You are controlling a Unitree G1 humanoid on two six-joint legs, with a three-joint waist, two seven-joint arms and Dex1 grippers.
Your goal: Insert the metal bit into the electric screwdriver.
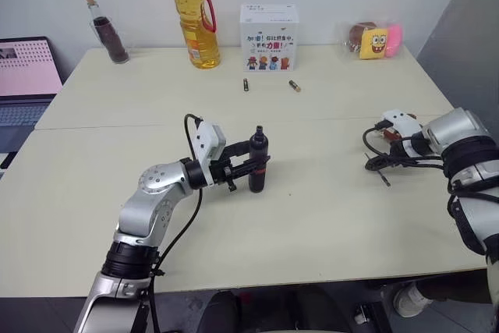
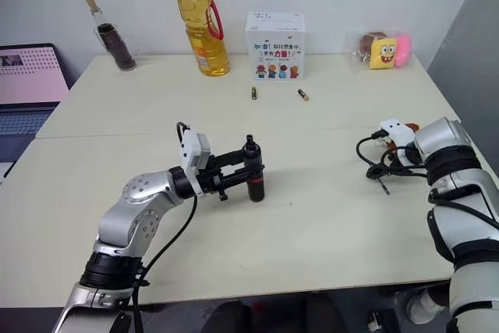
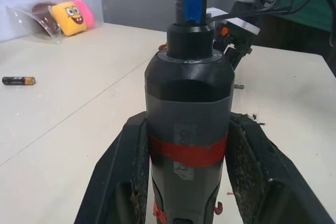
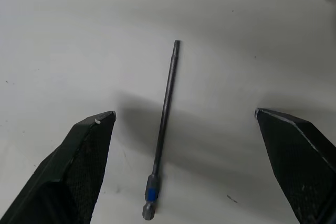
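The electric screwdriver (image 1: 258, 160), black and dark grey with a red band, stands upright near the middle of the table (image 1: 327, 216), its tapered tip up. My left gripper (image 3: 189, 129) is shut on its body from the side, one finger on each flank. The metal bit (image 4: 167, 103), a thin grey rod with a blue ring near one end, lies flat on the table at the right. My right gripper (image 4: 182, 113) hangs just above it, pointing steeply down. It is open, with a finger on either side of the bit and apart from it.
Along the table's far edge stand a dark bottle (image 1: 109, 33), an oil bottle (image 1: 196, 25), a white box (image 1: 269, 37) and bagged plush toys (image 1: 374, 40). Two batteries (image 1: 245, 84) lie in front of the box. A laptop (image 1: 27, 76) sits off the left side.
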